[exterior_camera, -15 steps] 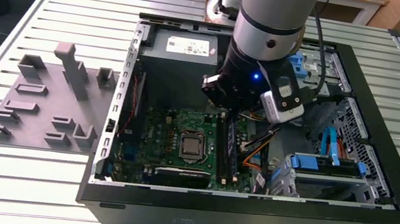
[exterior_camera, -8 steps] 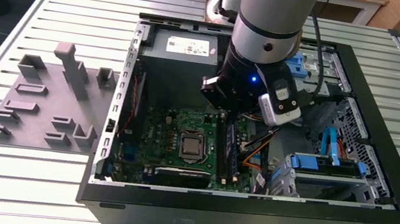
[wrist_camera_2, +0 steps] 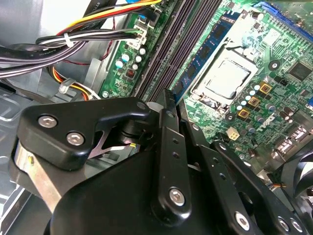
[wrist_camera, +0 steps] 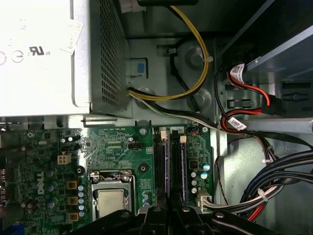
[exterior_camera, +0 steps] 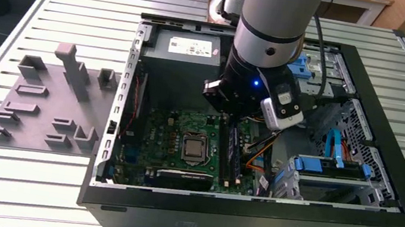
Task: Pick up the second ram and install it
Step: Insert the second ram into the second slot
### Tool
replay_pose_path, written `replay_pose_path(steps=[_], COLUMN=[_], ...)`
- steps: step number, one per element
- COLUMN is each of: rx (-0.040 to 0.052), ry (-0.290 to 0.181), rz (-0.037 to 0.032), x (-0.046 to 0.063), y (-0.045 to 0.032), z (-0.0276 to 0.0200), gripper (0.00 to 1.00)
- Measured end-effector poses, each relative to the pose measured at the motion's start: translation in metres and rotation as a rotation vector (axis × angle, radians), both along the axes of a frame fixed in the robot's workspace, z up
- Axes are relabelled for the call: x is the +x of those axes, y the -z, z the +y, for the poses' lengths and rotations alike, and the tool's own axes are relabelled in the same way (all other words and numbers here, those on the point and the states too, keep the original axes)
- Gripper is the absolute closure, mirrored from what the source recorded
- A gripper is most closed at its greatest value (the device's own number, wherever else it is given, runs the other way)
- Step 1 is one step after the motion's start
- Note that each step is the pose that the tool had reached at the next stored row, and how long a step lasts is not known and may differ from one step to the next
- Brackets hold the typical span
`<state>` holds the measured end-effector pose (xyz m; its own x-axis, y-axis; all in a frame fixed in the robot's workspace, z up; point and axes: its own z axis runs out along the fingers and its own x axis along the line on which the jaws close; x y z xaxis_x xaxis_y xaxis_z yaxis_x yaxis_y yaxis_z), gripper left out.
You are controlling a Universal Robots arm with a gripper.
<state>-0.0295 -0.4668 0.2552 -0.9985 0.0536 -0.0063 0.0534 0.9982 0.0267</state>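
- Black gripper (wrist_camera_2: 168, 105) fills the near second wrist view, poised over the motherboard's (wrist_camera: 112, 142) memory slots (wrist_camera: 168, 161) — its fingers clamp the second ram.
- Second ram (wrist_camera_2: 208, 51) appears held over a slot beside the processor socket (wrist_camera_2: 222, 78).
- Judgement: press straight down — evenly, until latched.

A table (exterior_camera: 82, 5) with a slatted metal top carries two things. The open black computer case (exterior_camera: 251, 217) lies toward the exterior view's right edge. A grey fixture plate (exterior_camera: 42, 108) with raised blocks lies just beside it.
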Motion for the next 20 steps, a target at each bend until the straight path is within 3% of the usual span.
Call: replay_pose_path(steps=[20], rx=[0.0000], ry=[-0.006], rz=[0.0000], x=[-0.0009], y=[0.0070], z=[-0.0032], gripper=[0.86])
